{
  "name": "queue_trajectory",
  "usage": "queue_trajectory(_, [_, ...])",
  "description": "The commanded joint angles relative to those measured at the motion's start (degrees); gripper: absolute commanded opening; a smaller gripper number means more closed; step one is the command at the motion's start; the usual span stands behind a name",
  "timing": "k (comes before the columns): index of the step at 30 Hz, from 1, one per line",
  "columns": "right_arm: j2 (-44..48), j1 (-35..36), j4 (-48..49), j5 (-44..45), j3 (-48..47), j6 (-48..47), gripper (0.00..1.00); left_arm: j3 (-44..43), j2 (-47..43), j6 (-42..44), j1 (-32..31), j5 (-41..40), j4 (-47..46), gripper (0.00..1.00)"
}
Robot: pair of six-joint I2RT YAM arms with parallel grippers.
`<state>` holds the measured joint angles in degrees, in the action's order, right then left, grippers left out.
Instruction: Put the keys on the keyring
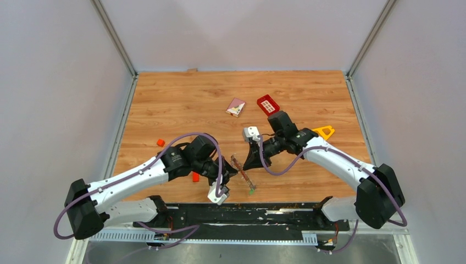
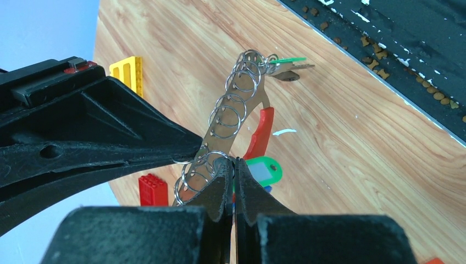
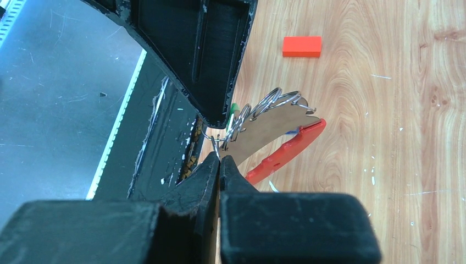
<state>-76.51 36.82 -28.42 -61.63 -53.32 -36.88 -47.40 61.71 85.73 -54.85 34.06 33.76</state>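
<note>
The keyring [image 2: 231, 110], a strip of silver loops ending in a red curved piece, hangs low over the desk [image 1: 181, 99], pinched from two sides. The left end effector [image 2: 233, 168] is clamped tight on the near end of the strip. The right end effector [image 3: 220, 160], equally narrow, grips a thin wire loop at that same end, so the two tips almost touch. Of the keys [image 2: 262, 170], a green-headed one lies just under the keyring beside its red piece. Another sits at the keyring's far end, though the views do not settle whether it is attached or only resting there. The green-headed key shows at the pinched loop. The step in hand looks like prying one loop open. It should go best if one arm holds the strip steady while the other spreads the wire only slightly, without a twist that could pull the loop free. A small red block [image 3: 301, 46] lies well apart from the keyring.
</note>
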Motion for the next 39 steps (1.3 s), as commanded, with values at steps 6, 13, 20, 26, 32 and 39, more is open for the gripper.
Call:
queue_trajectory(6, [0.0, -1.7, 6.5, -0.1, -3.6, 1.8, 0.00, -1.1, 1.2, -0.6, -1.8, 1.6, 7.5, 0.00])
queue_trajectory(13, [1.4, -1.7, 12.3, -0.4, -1.5, 6.9, 0.00, -0.2, 0.9, -4.3, -1.8, 0.9, 3.7, 0.00])
queue_trajectory(20, [3.6, -1.7, 15.5, 0.4, -0.3, 9.6, 0.00, -1.3, 1.0, -8.4, -0.7, 2.8, 1.2, 0.00])
queue_trajectory(26, [5.4, -1.7, 16.7, 1.8, 0.0, 10.9, 0.00, -2.7, 1.0, -14.7, 2.8, 5.6, -2.3, 0.00])
queue_trajectory(32, [6.7, -1.7, 16.8, 3.6, -0.4, 11.8, 0.00, -3.8, 1.7, -20.0, 4.3, 6.5, -4.2, 0.02])
queue_trajectory(39, [8.0, -2.6, 16.1, 4.5, -0.7, 11.7, 0.00, -4.7, 1.9, -23.8, 6.7, 6.7, -4.9, 0.22])
